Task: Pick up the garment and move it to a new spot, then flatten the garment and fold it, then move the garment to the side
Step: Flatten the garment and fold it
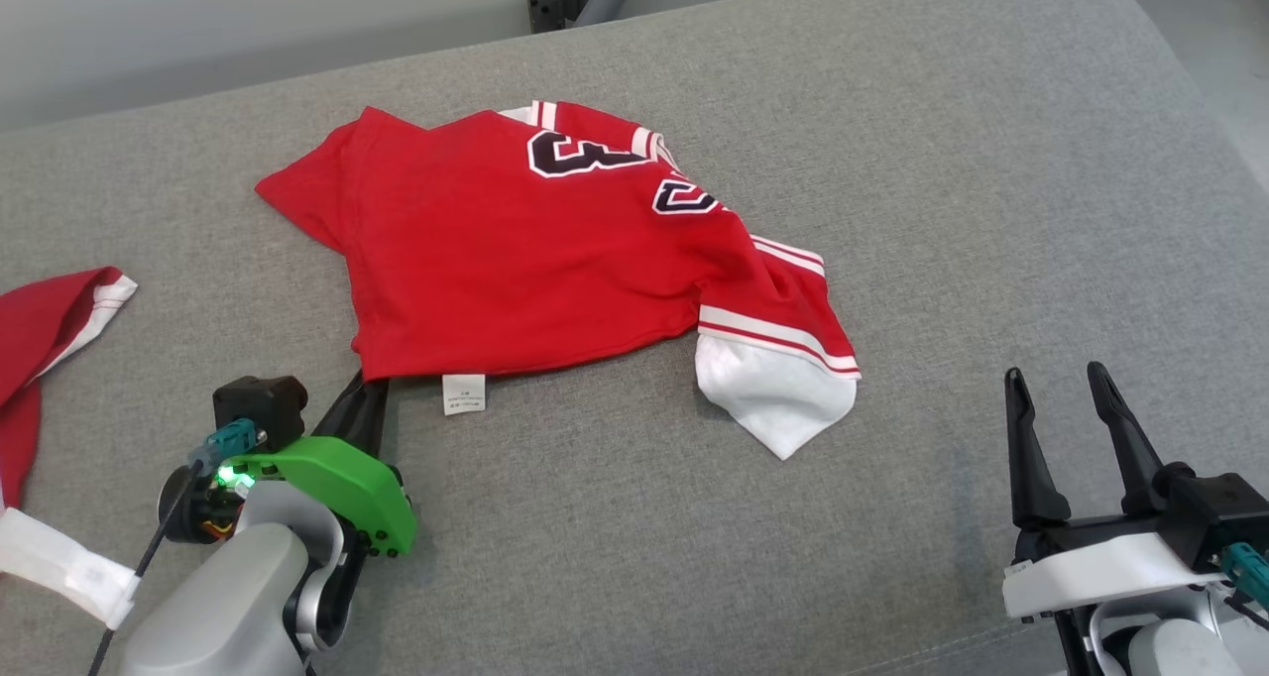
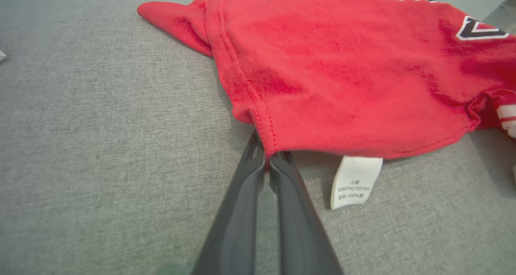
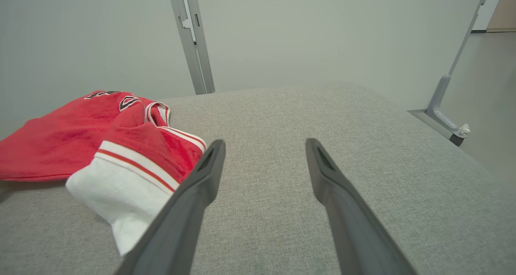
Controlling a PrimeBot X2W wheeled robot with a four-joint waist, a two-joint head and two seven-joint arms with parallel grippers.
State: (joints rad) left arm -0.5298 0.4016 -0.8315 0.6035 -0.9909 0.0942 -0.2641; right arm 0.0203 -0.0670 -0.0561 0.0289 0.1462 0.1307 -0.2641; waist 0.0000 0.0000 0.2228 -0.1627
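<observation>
We count two hands, two pieces of clothing and one white label on the grey padded surface (image 1: 942, 190). The red shirt (image 1: 516, 250) lies crumpled near the middle of the surface. It has black and white numbers near its far edge, and a red-and-white striped band with a white panel at its right end. The label (image 1: 464, 394) hangs out from under its near hem. The left hand (image 1: 369, 387) sits at the near left corner of the shirt. In the left wrist view its two dark fingers (image 2: 242, 210) are pinched together on the stitched hem corner, with a sliver of red cloth showing between the tips, and the label lies just to their right. The right hand (image 1: 1054, 372) is at the near right of the surface, well apart from the shirt. Its fingers are spread wide with nothing between them, and the shirt's white end is off to its left. The second red-and-white piece of clothing (image 1: 40, 329) lies at the far left edge of the head view, apart from the shirt and to the left of the left hand.
</observation>
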